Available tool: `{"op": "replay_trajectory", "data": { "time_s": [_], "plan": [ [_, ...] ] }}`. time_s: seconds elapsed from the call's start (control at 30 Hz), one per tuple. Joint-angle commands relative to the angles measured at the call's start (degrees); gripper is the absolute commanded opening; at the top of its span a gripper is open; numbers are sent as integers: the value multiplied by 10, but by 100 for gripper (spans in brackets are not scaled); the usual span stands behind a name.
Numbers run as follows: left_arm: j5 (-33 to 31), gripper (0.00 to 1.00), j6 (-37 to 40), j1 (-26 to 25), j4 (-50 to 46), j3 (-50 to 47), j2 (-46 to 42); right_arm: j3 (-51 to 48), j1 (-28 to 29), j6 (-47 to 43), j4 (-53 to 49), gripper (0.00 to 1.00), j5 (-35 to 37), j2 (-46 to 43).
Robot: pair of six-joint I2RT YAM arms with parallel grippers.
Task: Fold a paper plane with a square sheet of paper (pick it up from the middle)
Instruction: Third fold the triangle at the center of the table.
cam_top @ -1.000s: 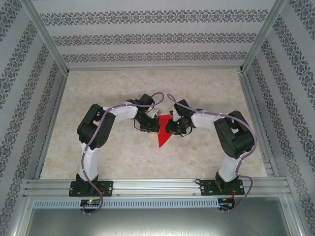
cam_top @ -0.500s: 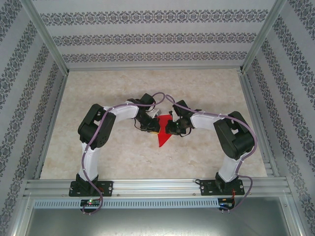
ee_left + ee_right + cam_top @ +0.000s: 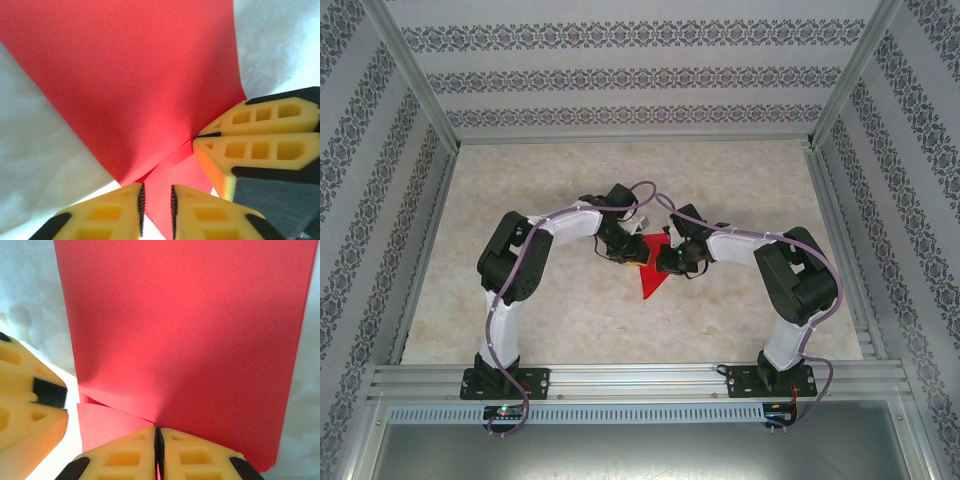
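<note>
Pale table (image 3: 520,190); right pincer (image 3: 158,434) clamps paper plane (image 3: 648,281), left pincer (image 3: 156,195) parted.

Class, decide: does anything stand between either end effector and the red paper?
Nothing visible does. The right end effector is pinched shut on the red paper, and the left end effector stands slightly open right at its edge.

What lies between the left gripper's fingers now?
A flap of the red paper, in the left wrist view; the left gripper stands slightly open around it.
</note>
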Motion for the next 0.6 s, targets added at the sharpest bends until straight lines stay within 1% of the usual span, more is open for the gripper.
{"op": "replay_trajectory", "data": {
  "time_s": [0.0,0.1,0.13,0.23,0.33,0.43,0.57],
  "plan": [
    [-29,30,-8,-2,-36,14,-42,-44,7,-4,-71,11,79,51],
    [-60,32,-15,-7,-41,7,-61,-43,7,-3,-67,10,73,50],
    [-62,32,-18,-9,-37,3,-66,-44,7,-3,-64,10,70,50],
    [-35,31,-37,-18,-3,-20,-81,-47,5,2,-51,10,53,50],
    [-16,24,-52,-25,22,-38,-78,-50,4,3,-45,10,44,48],
    [8,18,-76,-31,67,-65,-75,-54,3,6,-36,10,34,45],
    [13,16,-91,-41,102,-88,-65,-59,0,10,-25,10,20,41]
  ]
}}
